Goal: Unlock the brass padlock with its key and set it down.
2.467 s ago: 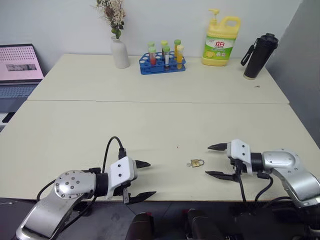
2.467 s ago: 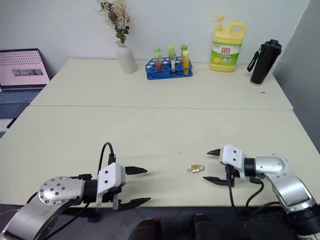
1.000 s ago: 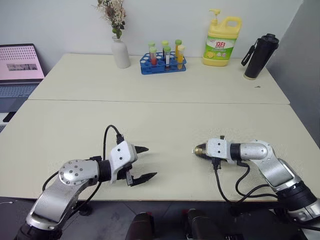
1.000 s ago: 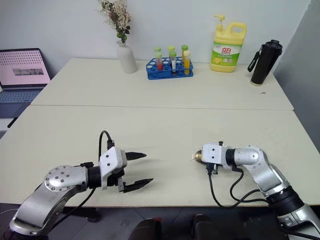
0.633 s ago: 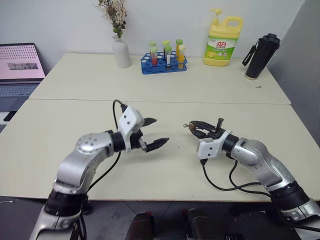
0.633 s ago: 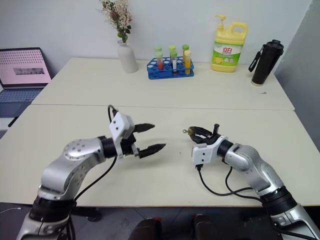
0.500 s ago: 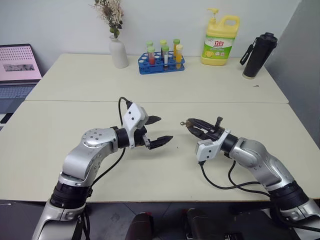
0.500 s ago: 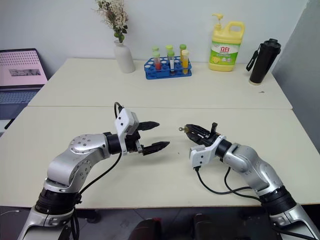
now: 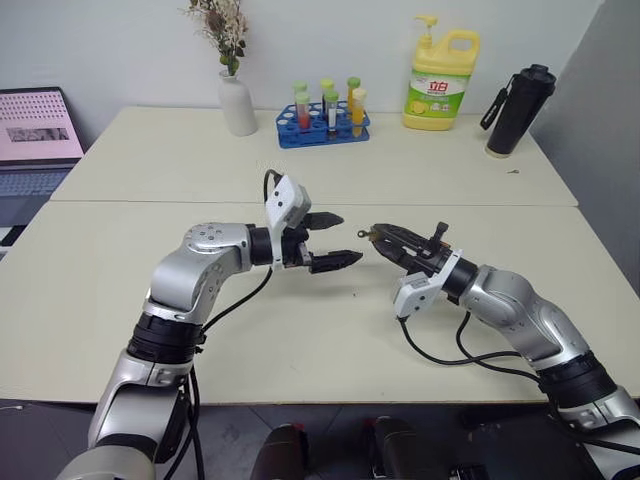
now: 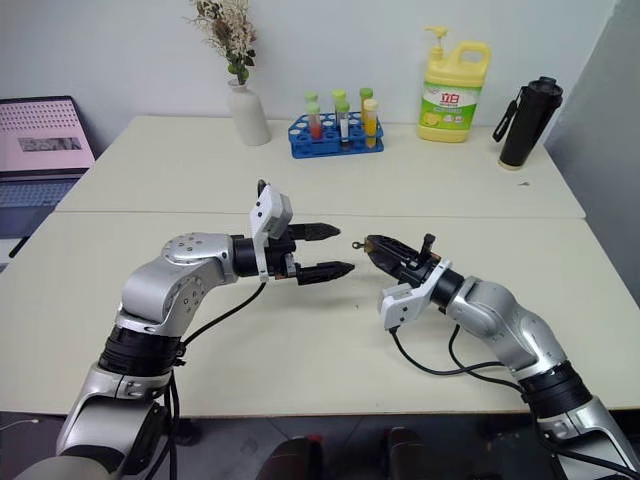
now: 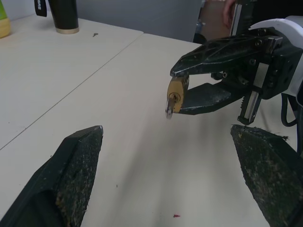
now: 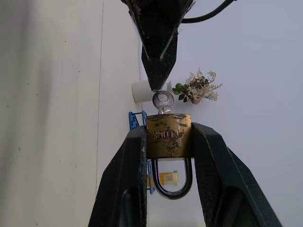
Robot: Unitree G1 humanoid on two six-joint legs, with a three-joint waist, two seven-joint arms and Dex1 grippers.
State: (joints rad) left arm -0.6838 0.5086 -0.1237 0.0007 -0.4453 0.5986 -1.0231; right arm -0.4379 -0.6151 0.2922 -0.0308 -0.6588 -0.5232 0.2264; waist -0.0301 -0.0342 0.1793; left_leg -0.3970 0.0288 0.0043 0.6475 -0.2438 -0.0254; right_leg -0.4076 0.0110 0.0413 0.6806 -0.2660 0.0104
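Note:
The brass padlock (image 12: 168, 135) hangs in the air above the near table, my right gripper (image 9: 375, 234) shut on its two sides. Its silver shackle (image 12: 173, 182) points back along the fingers. The key (image 11: 169, 110) sticks out of the padlock's body as a short grey stub with a round ring, facing my left gripper. My left gripper (image 9: 348, 240) is open and level, pointing right. Its two black fingertips (image 10: 343, 230) stand just short of the key, one above and one below, touching nothing.
On the far table stand a white vase with dried flowers (image 9: 238, 105), a blue rack of test tubes (image 9: 325, 125), a yellow detergent bottle (image 9: 440, 80) and a black flask (image 9: 518, 110). A laptop (image 9: 38, 135) sits off the left edge.
My right gripper has lifted the padlock off the table and rolled, so the key faces left. My left gripper, still open, has risen and moved right, close to the key.

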